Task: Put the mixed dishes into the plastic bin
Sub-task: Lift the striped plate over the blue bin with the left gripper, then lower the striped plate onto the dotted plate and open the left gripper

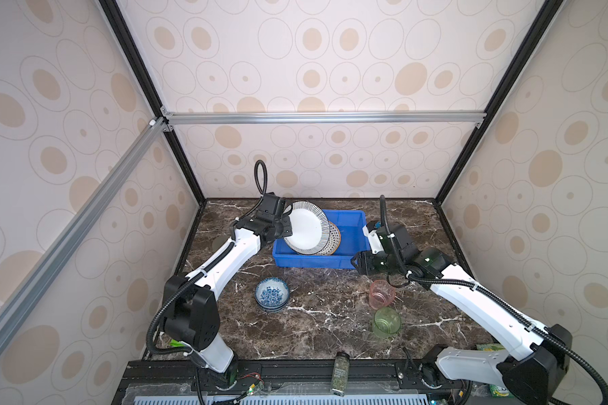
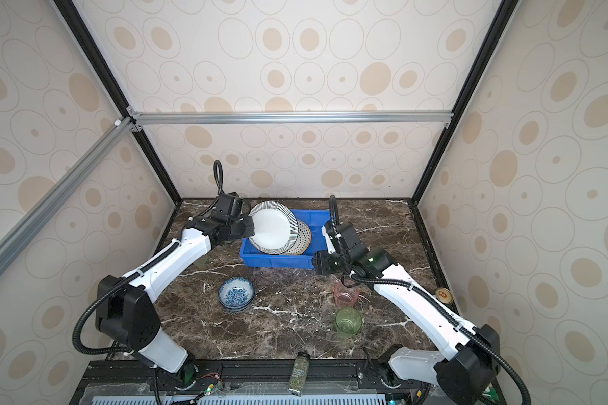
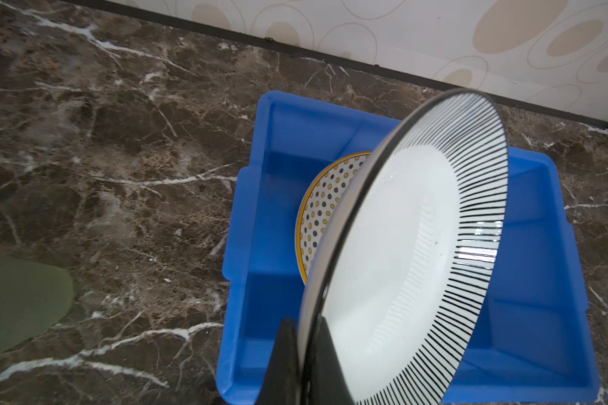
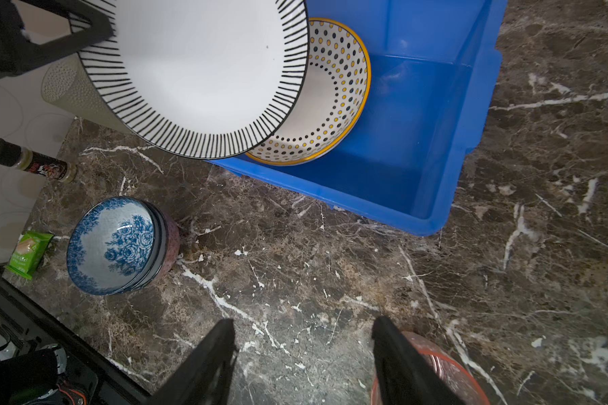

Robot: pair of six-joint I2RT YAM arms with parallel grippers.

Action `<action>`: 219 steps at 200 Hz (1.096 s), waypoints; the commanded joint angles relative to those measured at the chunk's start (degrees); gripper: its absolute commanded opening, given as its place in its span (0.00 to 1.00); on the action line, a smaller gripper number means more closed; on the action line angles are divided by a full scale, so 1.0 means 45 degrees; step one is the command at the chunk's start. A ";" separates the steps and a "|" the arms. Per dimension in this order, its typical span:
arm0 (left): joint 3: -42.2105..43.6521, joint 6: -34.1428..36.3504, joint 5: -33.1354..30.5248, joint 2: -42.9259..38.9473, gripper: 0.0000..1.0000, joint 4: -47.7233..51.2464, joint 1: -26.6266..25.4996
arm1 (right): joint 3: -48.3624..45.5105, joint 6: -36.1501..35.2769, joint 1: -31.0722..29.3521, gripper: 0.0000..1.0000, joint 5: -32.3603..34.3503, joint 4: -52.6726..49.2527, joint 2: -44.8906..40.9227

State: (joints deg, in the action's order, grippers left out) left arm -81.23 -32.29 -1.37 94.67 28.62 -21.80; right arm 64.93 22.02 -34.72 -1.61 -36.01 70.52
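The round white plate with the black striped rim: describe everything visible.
The round white plate with the black striped rim looks like glossy ceramic: plain white centre, thin black stripes around the rim. The left gripper is shut on its edge, holding it steeply tilted over the bright blue plastic bin, overlapping the yellow-edged dotted plate inside. Whether the plates touch cannot be told.

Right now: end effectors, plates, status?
Left end effector shut on striped plate, tilted over blue bin. Right end effector open. Dotted plate binned; bowls, pink cup, green cup on table.
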 commanded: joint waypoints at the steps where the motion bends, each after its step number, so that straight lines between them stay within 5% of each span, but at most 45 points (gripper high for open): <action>1: -0.1371 -0.0333 0.1493 0.0439 0.00 -0.2062 0.0244 | 0.0347 0.0121 0.0087 0.65 -0.0053 0.0169 0.0205; 83: -0.2127 -0.0850 0.2390 0.2843 0.00 -0.2896 0.0538 | 0.0572 0.0205 0.0312 0.65 -0.0267 0.0141 0.0878; 219: -0.1758 -0.0880 0.2898 0.3920 0.00 -0.3138 0.0773 | 0.0589 0.0282 0.0409 0.65 -0.0737 0.0640 0.1546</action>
State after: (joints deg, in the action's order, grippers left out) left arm -86.24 -34.92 10.48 112.25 19.99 -18.76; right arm 67.46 22.92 -33.30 -4.56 -33.54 77.84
